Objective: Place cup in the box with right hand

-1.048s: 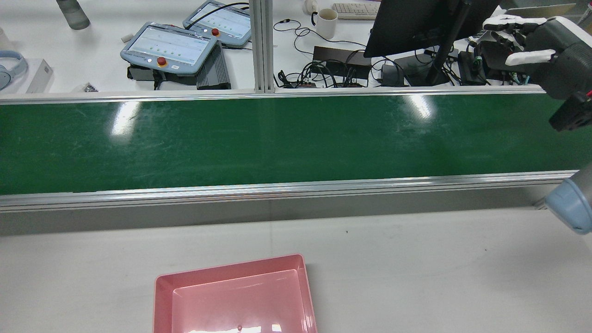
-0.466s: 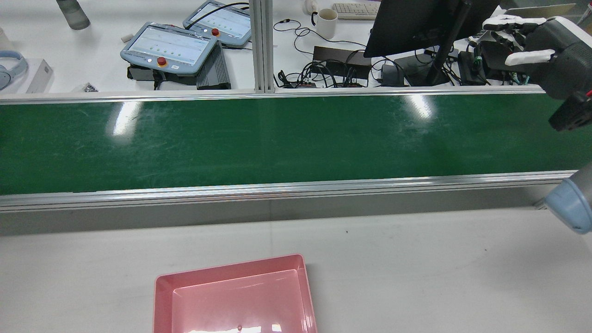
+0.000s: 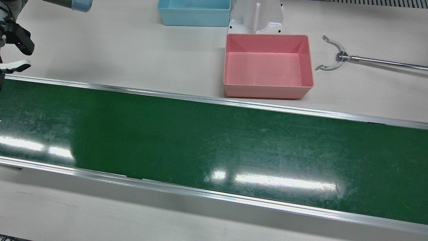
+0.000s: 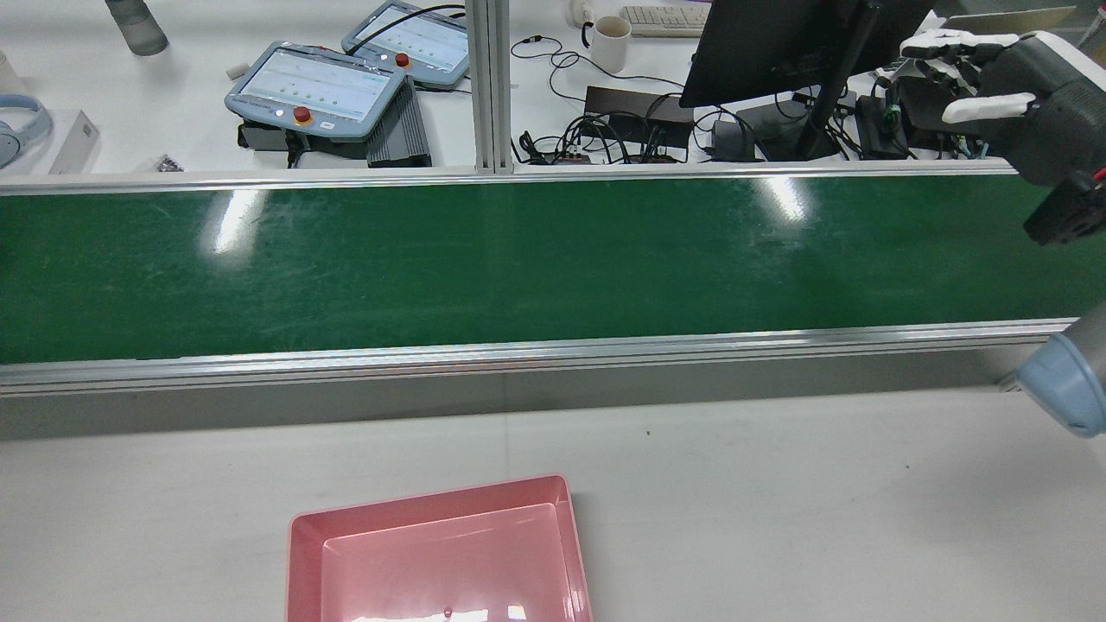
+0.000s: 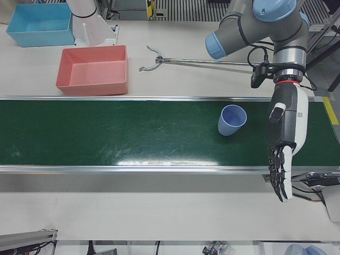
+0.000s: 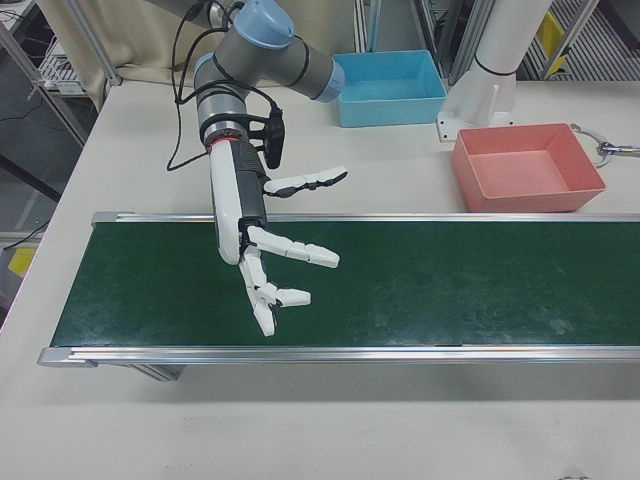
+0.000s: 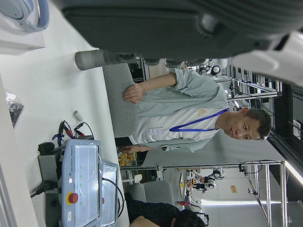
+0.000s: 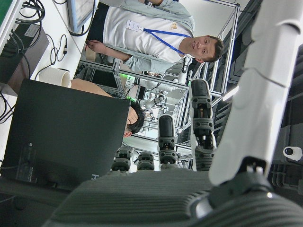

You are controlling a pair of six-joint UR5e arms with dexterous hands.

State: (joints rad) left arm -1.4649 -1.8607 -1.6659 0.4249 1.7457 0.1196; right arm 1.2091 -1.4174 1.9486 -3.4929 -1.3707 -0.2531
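Nothing on the station has shifted since the earlier rear pictures; the pink box [image 4: 436,553] sits exactly where it was.

Front view: the green belt [image 3: 214,140] is bare across this stretch. The pink box stands just beyond the far rail, with a blue box [image 3: 194,12] further back and a long reacher tool [image 3: 354,59] lying beside the pink one. Only a sliver of my right hand shows at the left margin.

Rear view: my right hand hangs high over the belt's right end, fingers spread and holding nothing. No blue cup appears in this picture.

Left-front view: the blue cup [image 5: 231,120] stands upright on the belt, mouth up, near my left hand [image 5: 284,143], which hangs with straight, parted fingers and is empty. The cup is well apart from the pink box.

Right-front view: my right hand is wide, fingers fanned above the belt, at the end opposite the cup.

Judgement: the reach has not begun. I should wait or travel along the belt, come at the cup from the side, and wrap the wall below the rim. Room over the belt is ample; the rails and the box's near wall need clearing on the carry.
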